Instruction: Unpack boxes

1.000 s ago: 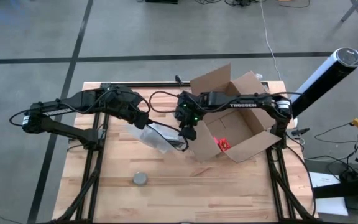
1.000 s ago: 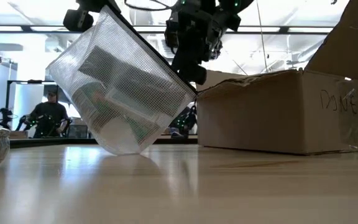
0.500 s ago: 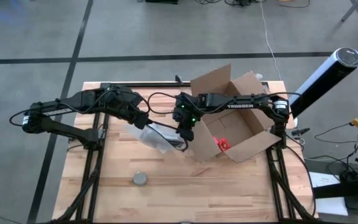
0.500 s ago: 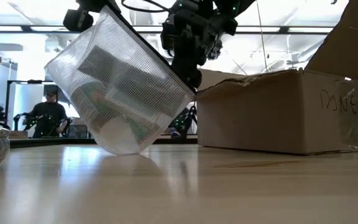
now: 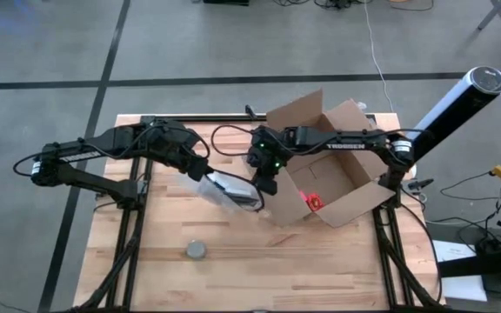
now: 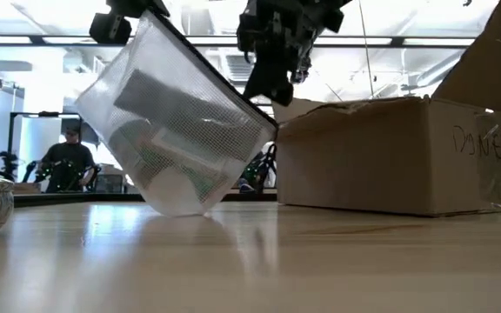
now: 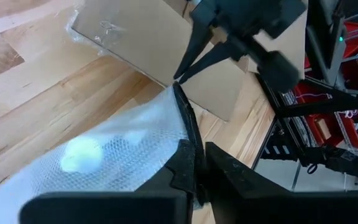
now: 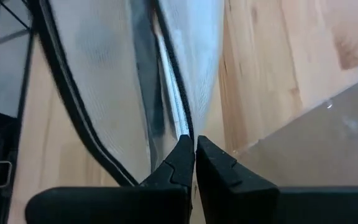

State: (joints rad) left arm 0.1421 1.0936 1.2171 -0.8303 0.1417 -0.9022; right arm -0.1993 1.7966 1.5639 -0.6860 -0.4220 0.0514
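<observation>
The open cardboard box (image 5: pixel 324 174), with "DONE" scrawled on its side, sits on the table's right half while the left gripper (image 5: pixel 200 170) and the TROSSEN-marked right gripper (image 5: pixel 266 185) both pinch the mesh pouch (image 6: pixel 181 130) beside it.

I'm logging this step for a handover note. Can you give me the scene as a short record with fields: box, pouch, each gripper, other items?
box: brown cardboard box, flaps open, on the table's right half, a red item inside
pouch: mesh zip pouch, tilted, one corner on the table, beside the box
left gripper: shut on the pouch's zipper edge
right gripper: shut on the same edge, at the end near the box
other items: small round tin near the front edge
</observation>
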